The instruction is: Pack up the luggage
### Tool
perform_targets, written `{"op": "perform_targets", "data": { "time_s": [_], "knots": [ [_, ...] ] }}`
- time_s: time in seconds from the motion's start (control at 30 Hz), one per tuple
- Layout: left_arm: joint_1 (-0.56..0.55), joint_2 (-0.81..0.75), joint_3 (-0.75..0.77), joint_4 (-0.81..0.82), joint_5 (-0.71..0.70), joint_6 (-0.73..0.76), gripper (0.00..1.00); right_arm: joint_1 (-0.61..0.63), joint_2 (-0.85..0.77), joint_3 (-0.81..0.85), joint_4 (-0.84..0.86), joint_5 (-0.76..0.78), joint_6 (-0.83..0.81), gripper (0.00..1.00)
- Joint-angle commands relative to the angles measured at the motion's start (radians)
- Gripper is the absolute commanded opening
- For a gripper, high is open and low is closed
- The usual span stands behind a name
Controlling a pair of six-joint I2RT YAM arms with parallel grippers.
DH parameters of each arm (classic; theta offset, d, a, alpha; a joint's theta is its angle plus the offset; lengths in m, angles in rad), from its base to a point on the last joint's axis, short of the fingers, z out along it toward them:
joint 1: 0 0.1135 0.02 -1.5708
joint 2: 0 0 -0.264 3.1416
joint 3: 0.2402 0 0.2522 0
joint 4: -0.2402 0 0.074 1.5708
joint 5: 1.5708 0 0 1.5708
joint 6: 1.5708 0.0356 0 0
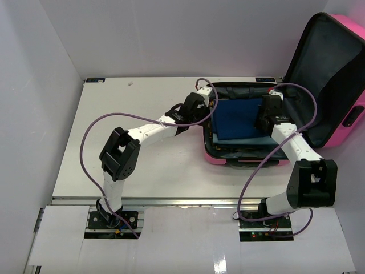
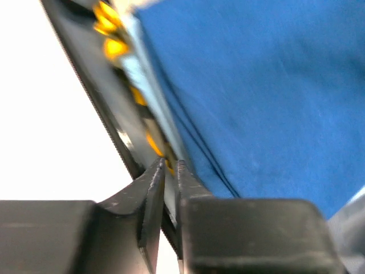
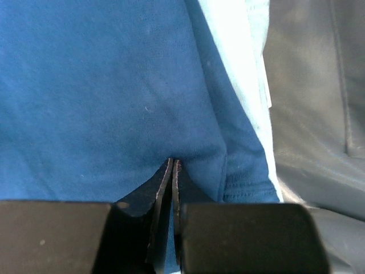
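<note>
The luggage [image 1: 242, 161] is a hot-pink suitcase lying open at the table's right, its lid [image 1: 336, 68] standing up against the right wall. A folded blue cloth [image 1: 239, 119] lies on top of the clothes inside. My left gripper [image 1: 208, 114] is at the case's left rim; in the left wrist view it [image 2: 170, 165] is shut to a narrow slit beside the blue cloth [image 2: 274, 85] and the black zipper trim [image 2: 85, 85]. My right gripper [image 1: 263, 123] is at the cloth's right edge; in the right wrist view it [image 3: 172, 161] is shut and empty, its tips against the blue cloth [image 3: 102, 85].
A pale blue layer [image 3: 251, 68] lies under the blue cloth, with the dark grey lining [image 3: 319, 114] to its right. Orange-yellow patches [image 2: 108, 23] show along the case's left inner edge. The white table [image 1: 137, 165] spreads left of the case, with walls on three sides.
</note>
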Motion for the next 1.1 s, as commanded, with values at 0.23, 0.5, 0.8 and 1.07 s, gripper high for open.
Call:
{"op": "perform_targets", "data": {
  "time_s": [0.23,0.5,0.8,1.07],
  "knots": [
    [0.031,-0.083,0.096,-0.100,-0.212,0.035,0.59,0.032,-0.188,0.188,-0.080,0.122,-0.076,0.59],
    [0.031,-0.024,0.019,-0.045,-0.074,-0.015,0.58,0.051,-0.226,0.335,-0.056,0.462,-0.132,0.72],
    [0.031,0.038,0.023,-0.033,-0.012,-0.027,0.42,0.051,-0.326,0.254,0.130,0.780,-0.304,0.84],
    [0.035,0.049,0.011,-0.040,-0.033,-0.008,0.00,0.053,-0.475,0.008,0.341,0.882,-0.340,0.84]
  ]
}}
